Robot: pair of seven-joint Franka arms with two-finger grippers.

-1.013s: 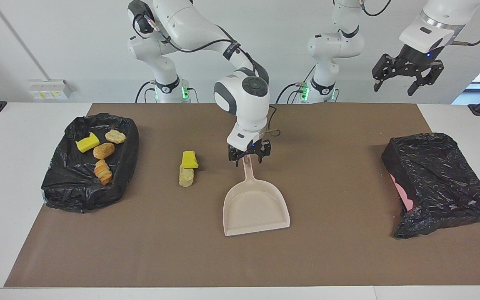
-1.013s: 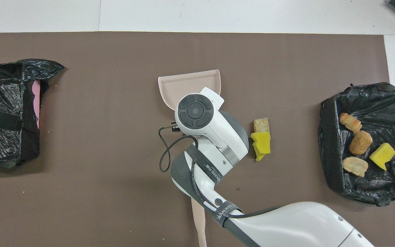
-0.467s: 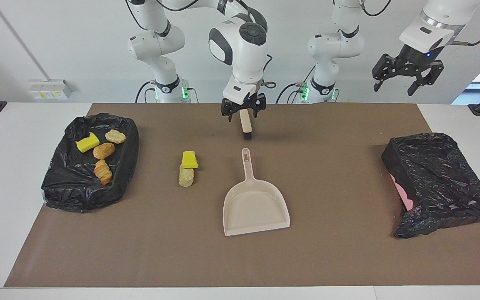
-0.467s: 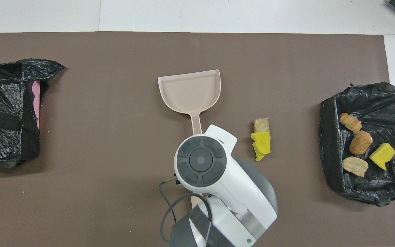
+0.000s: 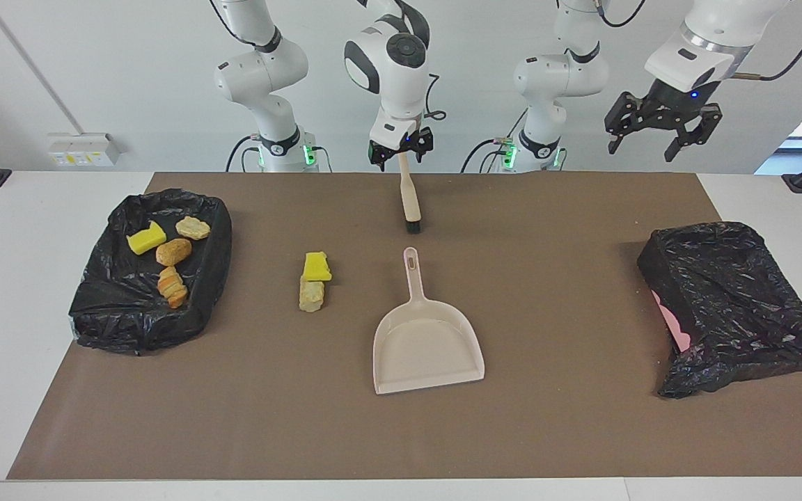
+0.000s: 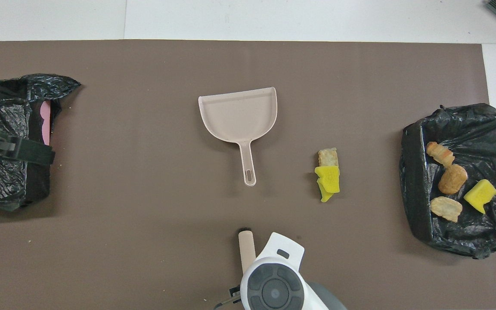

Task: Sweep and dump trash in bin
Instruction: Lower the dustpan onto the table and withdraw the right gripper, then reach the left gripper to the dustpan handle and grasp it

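**Operator:** What sits closest to the arms?

**Spotter:** The brush [image 5: 409, 202], bristle end pointing away from the robots. Your right claw [image 5: 399, 147] hangs over its handle end with fingers spread. I cannot tell whether they touch the handle. Your left claw [image 5: 657, 126] waits, also spread, in the air over the bagged bin [image 5: 735, 306] at the left arm's end of the counter [image 5: 46, 223].

**Operator:** And the trash?

**Spotter:** Two loose scraps lie on the brown mat [image 5: 568, 278] beside the dustpan's handle, toward the right arm's end. The yellow sponge chunk [image 5: 317, 266] is nearer you and touches the bread piece [image 5: 311, 293] just past it. Four more scraps lie in the lined bin [image 5: 98, 320] at the right arm's end.

**Operator:** How will they handle?

**Spotter:** I'd judge both light. The sponge is soft and springy and likely to tumble ahead of the bristles. The bread looks crumbly, so don't pinch either. Take the brush by its handle and push the scraps low and slowly. The dustpan [image 5: 427, 348] lies farther out, and its thin handle near the hanging hole is where you would grip it.
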